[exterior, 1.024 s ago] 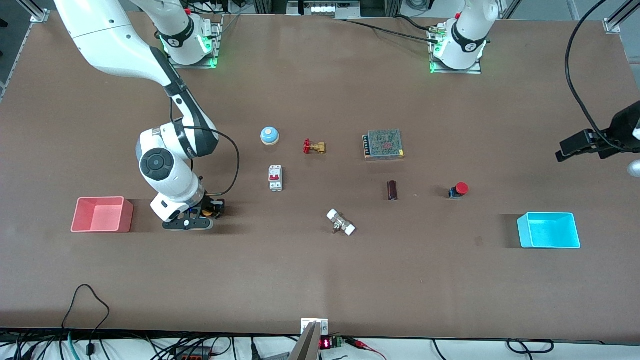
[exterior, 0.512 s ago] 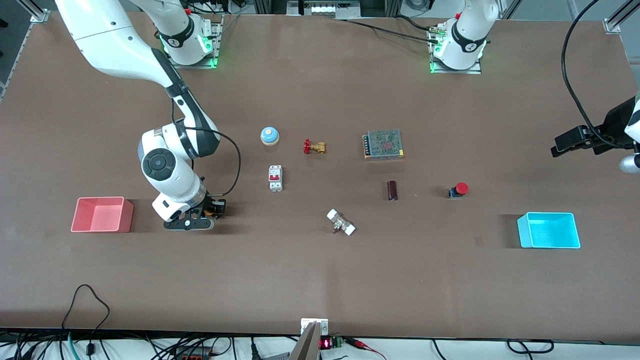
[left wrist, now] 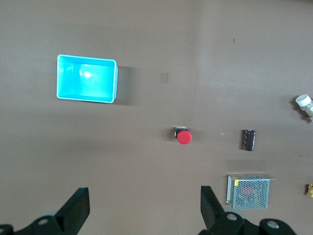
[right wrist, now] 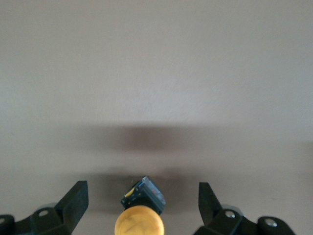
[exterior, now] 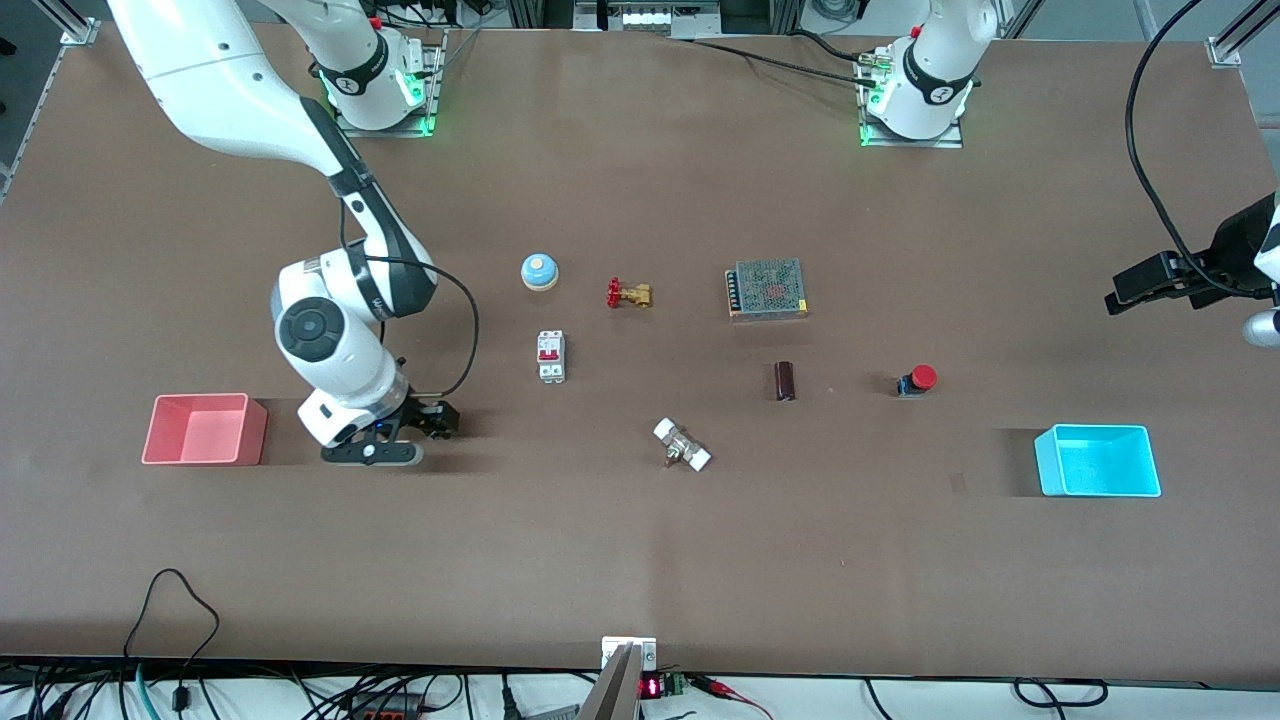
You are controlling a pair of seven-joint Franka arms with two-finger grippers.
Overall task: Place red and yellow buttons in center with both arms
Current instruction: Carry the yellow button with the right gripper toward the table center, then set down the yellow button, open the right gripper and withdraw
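The yellow button (right wrist: 142, 219), orange-yellow cap on a black body, is in the air between the opening fingers of my right gripper (right wrist: 142, 208). In the front view the right gripper (exterior: 405, 432) sits low beside the pink bin and hides this button. The red button (exterior: 918, 379) stands on the table toward the left arm's end, and shows in the left wrist view (left wrist: 183, 136). My left gripper (exterior: 1145, 285) is open and empty, up over the table's edge at the left arm's end, apart from the red button (left wrist: 144, 210). The brown table centre (exterior: 640, 540) holds several other things.
A pink bin (exterior: 200, 428) stands beside the right gripper. A cyan bin (exterior: 1097, 460) stands near the red button. A blue bell (exterior: 539, 271), brass valve (exterior: 628, 294), breaker (exterior: 551, 356), power supply (exterior: 768, 289), dark cylinder (exterior: 785, 381) and white fitting (exterior: 682, 445) lie mid-table.
The right gripper has opened and let go of the yellow button, which showed between its fingers in the front view before and is now covered. The left gripper has drifted a little.
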